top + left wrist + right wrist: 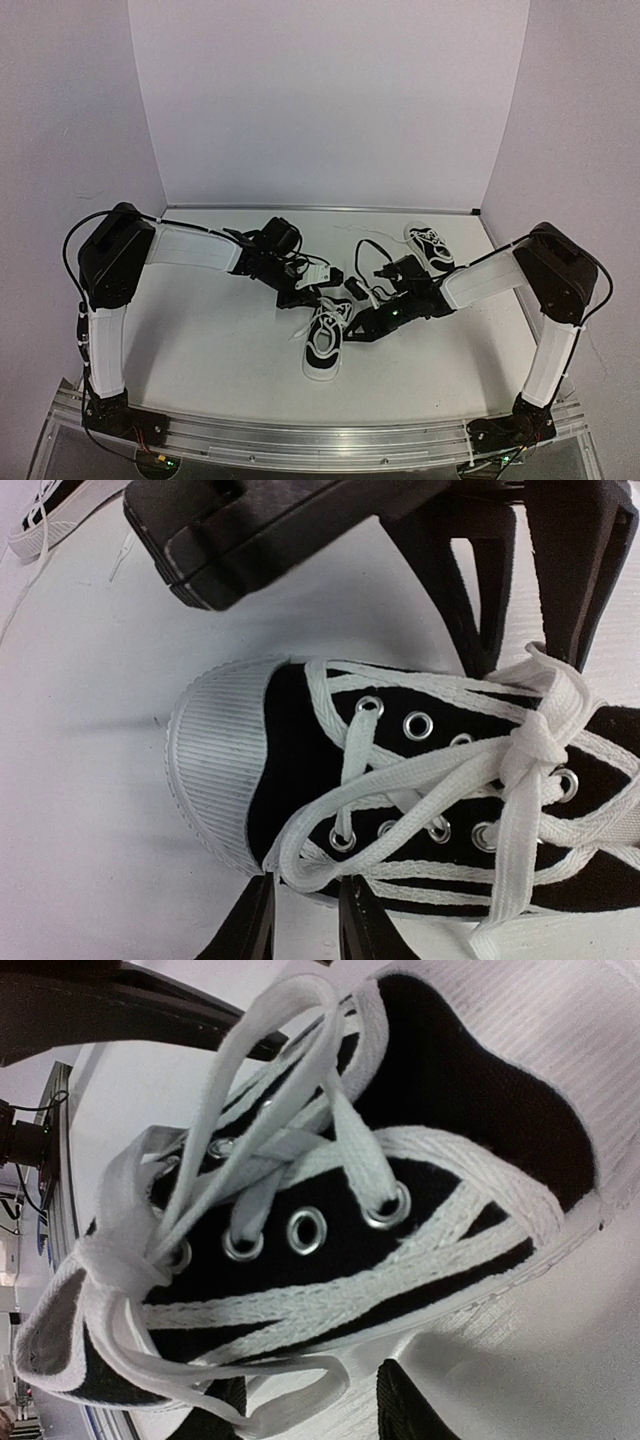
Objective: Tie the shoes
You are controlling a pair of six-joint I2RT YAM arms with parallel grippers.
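One black sneaker (pixel 324 346) with a white toe cap lies mid-table, toe toward the back wall. Its laces cross in a loose knot (pixel 535 742) with two loops. The second sneaker (pixel 430 247) lies at the back right and shows top left in the left wrist view (pixel 45 510). My left gripper (pixel 308 296) is at the shoe's left side. It is open (pixel 305 895), with a lace loop (pixel 300 865) lying at the gap between its fingertips. My right gripper (pixel 360 325) is at the shoe's right side. It is open (pixel 310 1400), with the other loop (pixel 300 1395) between its fingers.
White walls close the table at the back and both sides. The right arm's black wrist parts (pixel 280 520) hang close over the shoe's toe. An aluminium rail (pixel 320 435) runs along the near edge.
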